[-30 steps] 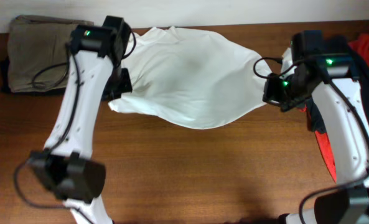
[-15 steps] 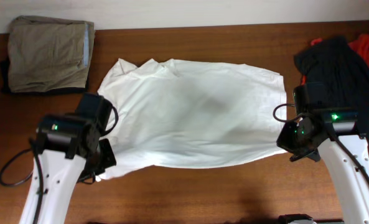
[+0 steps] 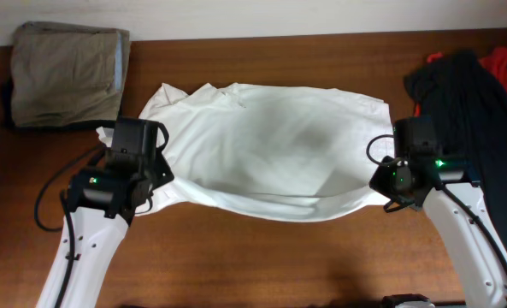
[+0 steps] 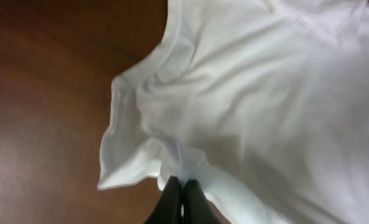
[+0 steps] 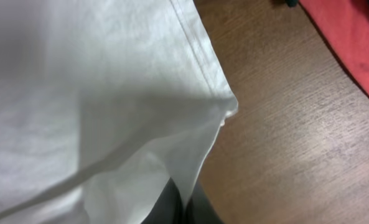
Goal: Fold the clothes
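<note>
Across the middle of the table (image 3: 262, 265) lies the white shirt (image 3: 270, 141), spread wide, its near edge lifted and sagging in the middle. Looks like the left hand (image 4: 182, 183) is pinched closed on bunched fabric at the near left corner, and the right hand (image 5: 179, 190) is clamped on the near right hem corner. Cloth looks thin, light and floppy, so I'd guess it droops and creases wherever it isn't held; corners and hems seem the best spots to grab. Folded khaki clothes (image 3: 65, 73) sit far left, dark and red clothes (image 3: 467, 94) far right.
</note>
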`<control>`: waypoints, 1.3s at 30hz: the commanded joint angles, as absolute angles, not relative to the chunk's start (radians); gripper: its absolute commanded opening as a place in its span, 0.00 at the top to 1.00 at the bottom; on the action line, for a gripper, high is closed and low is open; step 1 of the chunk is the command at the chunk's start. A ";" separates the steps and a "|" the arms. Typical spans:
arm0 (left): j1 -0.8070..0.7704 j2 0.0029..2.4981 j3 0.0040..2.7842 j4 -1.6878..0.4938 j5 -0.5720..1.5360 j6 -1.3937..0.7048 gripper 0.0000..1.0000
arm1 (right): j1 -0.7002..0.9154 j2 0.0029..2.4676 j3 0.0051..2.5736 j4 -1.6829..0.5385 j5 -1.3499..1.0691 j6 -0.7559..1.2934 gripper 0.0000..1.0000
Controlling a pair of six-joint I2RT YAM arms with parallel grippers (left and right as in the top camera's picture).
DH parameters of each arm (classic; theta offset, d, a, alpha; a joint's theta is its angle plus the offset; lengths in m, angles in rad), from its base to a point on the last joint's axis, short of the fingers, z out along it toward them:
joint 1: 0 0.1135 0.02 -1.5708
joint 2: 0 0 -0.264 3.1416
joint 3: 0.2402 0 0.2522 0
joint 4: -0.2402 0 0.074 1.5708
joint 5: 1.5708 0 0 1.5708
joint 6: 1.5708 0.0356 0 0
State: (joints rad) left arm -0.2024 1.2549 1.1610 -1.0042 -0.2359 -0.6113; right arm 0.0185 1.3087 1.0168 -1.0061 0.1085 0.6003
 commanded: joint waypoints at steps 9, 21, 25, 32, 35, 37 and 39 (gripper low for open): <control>-0.200 1.594 1.160 -0.747 -0.452 -0.616 0.99 | 0.020 1.515 1.013 -0.753 0.221 0.578 0.96; -0.200 1.687 1.160 -0.569 -0.442 -0.614 0.99 | 0.020 1.595 1.013 -0.602 0.218 0.577 0.96; -0.200 1.687 1.160 -0.550 -0.438 -0.614 0.99 | 0.020 1.620 1.013 -0.567 0.218 0.578 0.96; -0.200 1.754 1.160 -0.524 -0.423 -0.614 0.98 | 0.020 1.625 1.013 -0.558 0.218 0.578 0.77; -0.200 1.754 1.161 -0.523 -0.433 -0.601 0.39 | 0.016 1.623 1.018 -0.556 0.221 0.559 0.01; -0.200 1.753 1.185 -0.538 -0.435 -0.521 0.01 | -0.004 1.620 1.059 -0.603 0.221 0.550 0.01; -0.200 1.733 1.266 -0.652 -0.428 -0.507 0.01 | -0.051 1.617 1.156 -0.728 0.217 0.550 0.01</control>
